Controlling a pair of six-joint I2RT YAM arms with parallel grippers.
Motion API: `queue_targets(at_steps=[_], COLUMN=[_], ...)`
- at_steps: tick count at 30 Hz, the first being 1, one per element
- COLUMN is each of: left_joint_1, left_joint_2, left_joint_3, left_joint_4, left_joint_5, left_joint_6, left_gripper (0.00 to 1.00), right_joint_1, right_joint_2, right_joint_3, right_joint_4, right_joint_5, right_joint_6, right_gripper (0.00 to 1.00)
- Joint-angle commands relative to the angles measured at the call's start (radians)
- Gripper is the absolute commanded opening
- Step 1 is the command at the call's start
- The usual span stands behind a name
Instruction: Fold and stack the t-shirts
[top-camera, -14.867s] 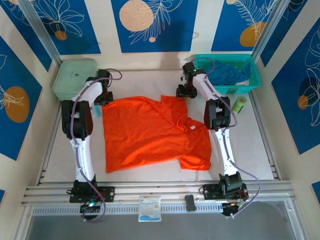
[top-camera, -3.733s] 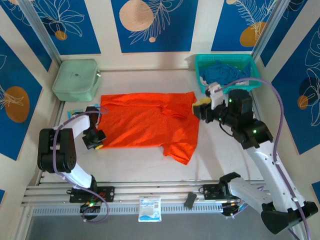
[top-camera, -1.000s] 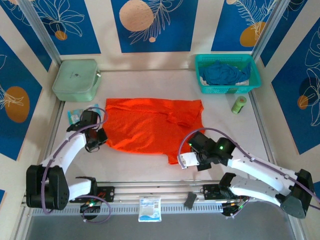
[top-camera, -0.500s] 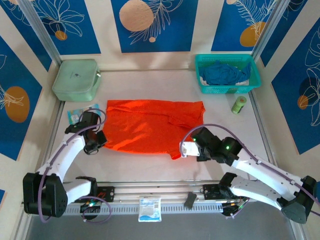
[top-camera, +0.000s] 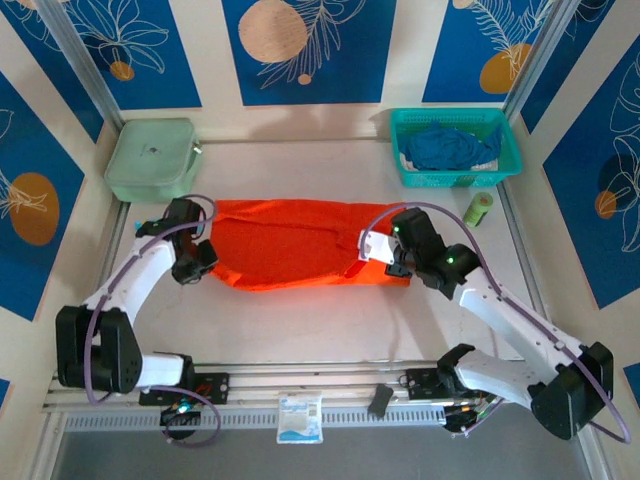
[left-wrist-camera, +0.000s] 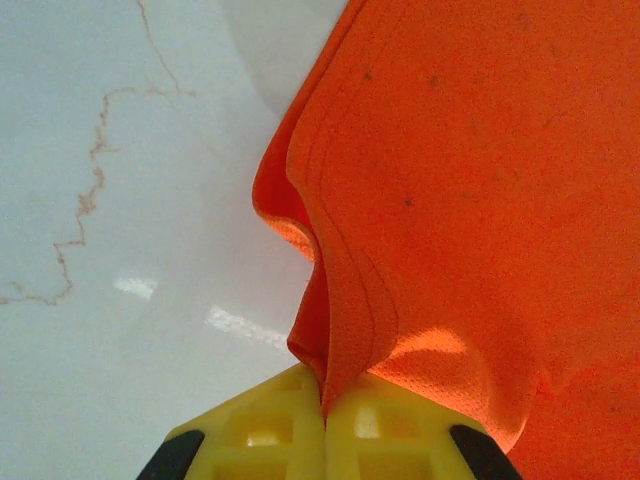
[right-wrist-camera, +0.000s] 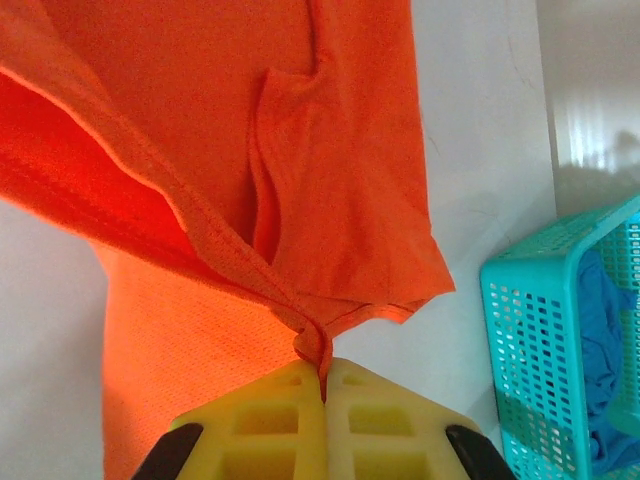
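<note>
In the top view the orange t-shirt (top-camera: 300, 245) is seen folded into a long band across the middle of the table (top-camera: 300, 320), between the two arms. Its left end is pinched by the left gripper (top-camera: 193, 262), jaws closed on the cloth. Its right end is pinched by the right gripper (top-camera: 378, 252), likewise closed on cloth. The blue t-shirt (top-camera: 450, 145) is bunched inside the teal basket (top-camera: 455, 180) at the far right corner. A green case (top-camera: 152, 158) is set at the far left, and a small green roll (top-camera: 478, 209) stands near the basket's front. In the left wrist view the yellow fingers (left-wrist-camera: 260, 430) are pressed together, with a doubled orange hem caught between them and bare white table seen to the left. In the right wrist view the yellow fingers (right-wrist-camera: 380, 410) are shut tight on a gathered corner of orange cloth. The shirt is spread away from them, and the basket with blue cloth inside is seen at the right edge.
</note>
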Motion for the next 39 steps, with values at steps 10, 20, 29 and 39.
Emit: queue_targets(at_steps=[10,20,29,39], left_joint_1=[0.052,0.060,0.072,0.076], left_joint_2=[0.288,0.411,0.459,0.434], left_joint_3=[0.207,0.268,0.295,0.292], left_joint_4=[-0.069,-0.059,-0.061,-0.051], left_joint_5=[-0.025,-0.071,-0.106,-0.125], left_joint_6=[0.009,-0.013,-0.009,0.028], left_gripper=[0.00,0.00,0.21,0.68], right_joint_1=[-0.186,-0.238,-0.265,-0.265], right_joint_2=[0.218,0.425,0.598,0.776], right_joint_3=[0.107,0.169,0.237,0.329], right_joint_4=[0.129,0.230,0.291,0.364], right_joint_5=[-0.219,-0.264,-0.279,-0.239], right_joint_6=[-0.071,-0.080,-0.101,-0.043], right_gripper=[0.00,0.00,0.00,0.09])
